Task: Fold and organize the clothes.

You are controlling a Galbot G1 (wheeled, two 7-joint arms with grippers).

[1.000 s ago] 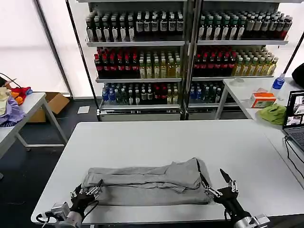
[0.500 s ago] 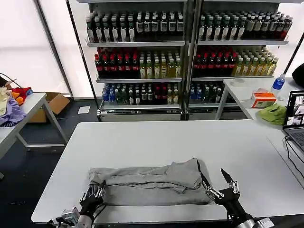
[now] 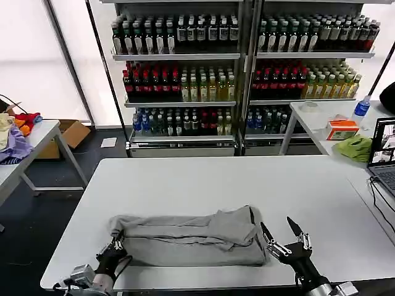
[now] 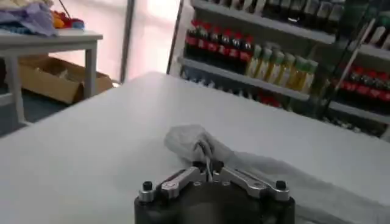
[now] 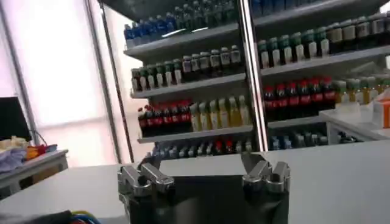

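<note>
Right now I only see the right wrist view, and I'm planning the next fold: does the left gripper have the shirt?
Observer: Yes. The left gripper is shut on the left end of the shirt; its wrist view shows the fabric pinched.
Operator: Where does the shirt lie relative to my right gripper?
Observer: The right gripper is open, close beside the shirt's right end, near the front edge of the table. It does not touch the shirt.

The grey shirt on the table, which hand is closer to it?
Left. The left hand pinches the grey shirt at its left end; the right hand is open just off its right edge.
</note>
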